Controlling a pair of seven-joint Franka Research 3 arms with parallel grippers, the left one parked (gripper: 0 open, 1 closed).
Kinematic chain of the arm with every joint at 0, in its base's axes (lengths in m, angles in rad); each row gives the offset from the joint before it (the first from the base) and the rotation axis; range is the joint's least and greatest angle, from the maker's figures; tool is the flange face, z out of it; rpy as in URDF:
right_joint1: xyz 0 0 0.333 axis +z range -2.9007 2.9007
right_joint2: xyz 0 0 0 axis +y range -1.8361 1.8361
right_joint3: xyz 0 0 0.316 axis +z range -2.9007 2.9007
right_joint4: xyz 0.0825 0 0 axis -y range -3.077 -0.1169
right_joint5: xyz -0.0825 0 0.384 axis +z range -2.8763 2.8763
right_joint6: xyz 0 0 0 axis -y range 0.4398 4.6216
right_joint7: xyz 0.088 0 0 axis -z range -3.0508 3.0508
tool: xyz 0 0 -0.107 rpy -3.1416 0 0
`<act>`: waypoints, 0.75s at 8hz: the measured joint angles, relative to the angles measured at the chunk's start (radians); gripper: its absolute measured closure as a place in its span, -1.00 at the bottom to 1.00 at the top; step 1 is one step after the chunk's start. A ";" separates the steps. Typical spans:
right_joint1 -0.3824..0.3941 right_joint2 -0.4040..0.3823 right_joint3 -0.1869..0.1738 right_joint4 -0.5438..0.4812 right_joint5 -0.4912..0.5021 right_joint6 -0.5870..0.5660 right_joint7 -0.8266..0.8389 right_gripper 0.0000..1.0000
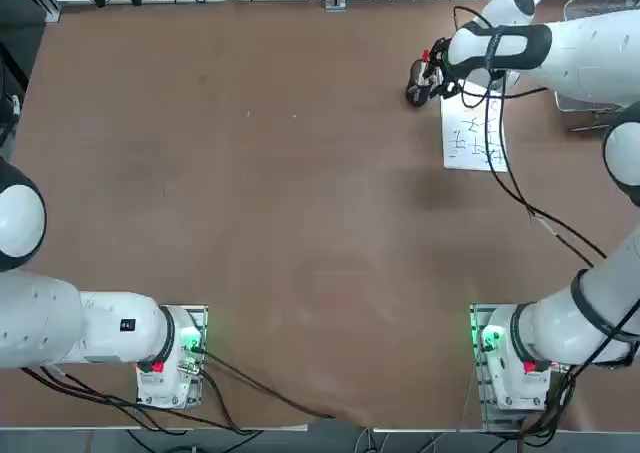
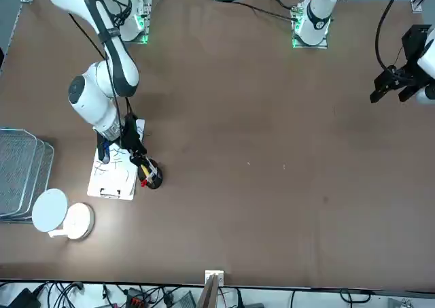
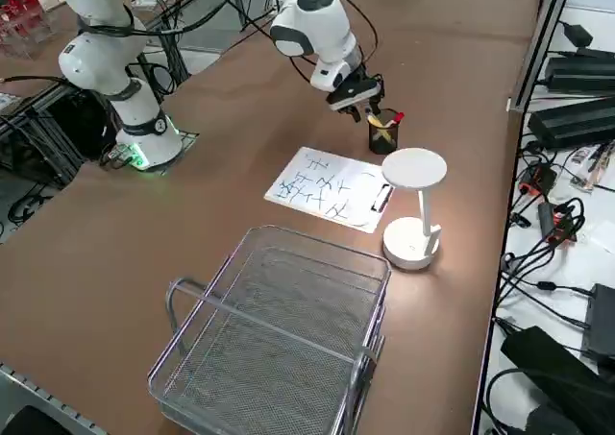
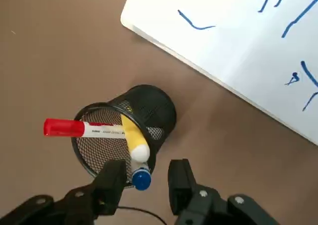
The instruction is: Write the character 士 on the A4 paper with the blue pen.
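The desk (image 3: 288, 108) is brown, with a long straight far edge. The A4 paper (image 3: 327, 187) lies on its right half, nearer the far edge than the arm's base. Between the paper's clip edge and the far edge, a bit to the right, is a round white stand (image 3: 414, 171). The wire basket (image 3: 279, 329) takes up room to the right. A wide stretch of brown runs left from the black mesh cup (image 4: 126, 128), which is just beside the paper's left long edge, near its clip end.

The blue pen (image 4: 141, 179) stands in the cup, with a round blue end and a bit of pale body showing. The right gripper (image 4: 147, 181) is over the cup, its fingers partly apart, holding nothing.

The side view shows the whole paper and its black clip (image 3: 382, 198); the wrist view shows just a corner, with blue marks, but shows the blue pen best.
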 joint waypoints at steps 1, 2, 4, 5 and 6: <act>0.000 0.003 0.000 0.004 0.000 0.000 0.000 -0.07; 0.000 0.007 0.000 0.009 0.000 0.001 0.000 0.00; 0.000 0.010 0.000 0.014 0.000 0.001 0.002 0.14; 0.000 0.010 0.000 0.014 0.000 0.001 0.003 0.22; 0.000 0.010 0.000 0.014 0.000 0.001 0.004 0.26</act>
